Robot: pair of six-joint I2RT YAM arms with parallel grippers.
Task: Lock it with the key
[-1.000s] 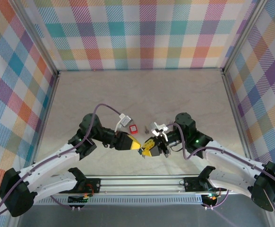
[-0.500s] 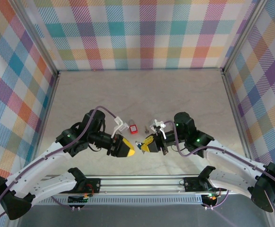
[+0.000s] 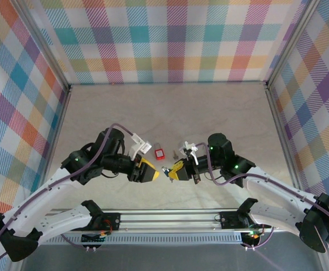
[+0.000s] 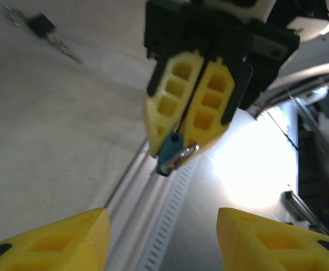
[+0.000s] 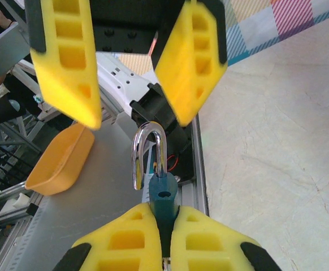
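My right gripper [image 5: 163,213] is shut on the body of a teal padlock [image 5: 164,195]. Its chrome shackle [image 5: 147,152] stands swung open, one leg out of the body. The padlock points toward my left gripper [image 3: 155,172], which is open and empty a short way to its left. From the left wrist the padlock [image 4: 169,151] pokes out of the right gripper's yellow fingers [image 4: 207,107], beyond my own left gripper [image 4: 163,226]. A black-headed key [image 4: 42,25] lies on the table, apart from both grippers, also visible from above as the key [image 3: 176,153].
A small red padlock [image 3: 159,153] lies on the table just behind the grippers, left of the key. The metal rail [image 3: 164,217] runs along the near edge. An orange scoop-shaped part [image 5: 60,161] sits off the table. Plaid walls [image 3: 23,113] close in three sides.
My left gripper has opened and pulled back to the left, away from the padlock. The right gripper kept its hold and barely moved.
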